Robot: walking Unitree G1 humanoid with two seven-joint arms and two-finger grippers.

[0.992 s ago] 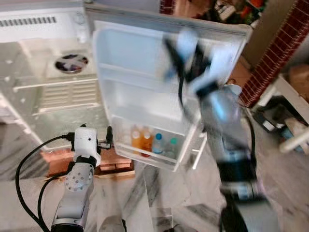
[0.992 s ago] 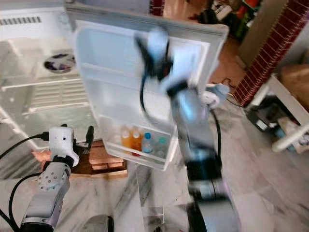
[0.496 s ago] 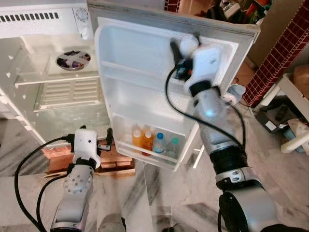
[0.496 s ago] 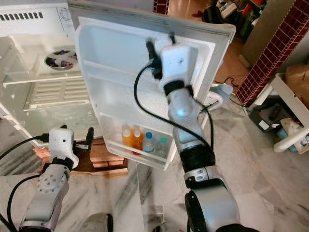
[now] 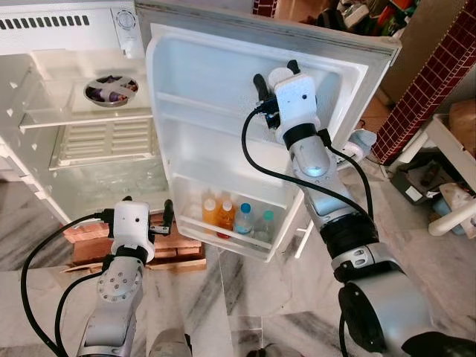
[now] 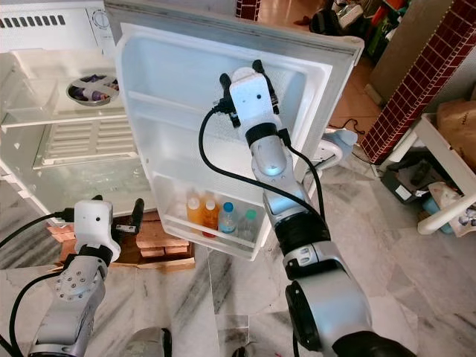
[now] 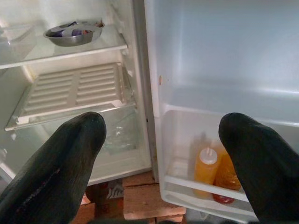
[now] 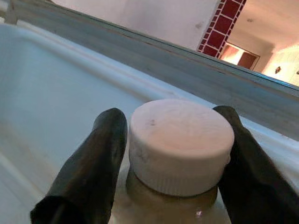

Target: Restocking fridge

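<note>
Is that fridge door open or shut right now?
Open. The fridge door swings wide, baring its inner shelves and the bottles in its bottom rack, while the cabinet's glass shelf with a metal bowl stands exposed beside it.

open white fridge door (image 5: 223,111), four bottles (image 5: 236,220) upright in its bottom rack, white-capped bottle (image 8: 180,154) gripped between right tool (image 8: 170,158) fingers beside the door's upper part

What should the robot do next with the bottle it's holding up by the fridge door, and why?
Probably lower it onto a door shelf. The right hand grips a white-capped bottle high against the open door, above the shelves, so it likely needs to come down before letting go.
</note>
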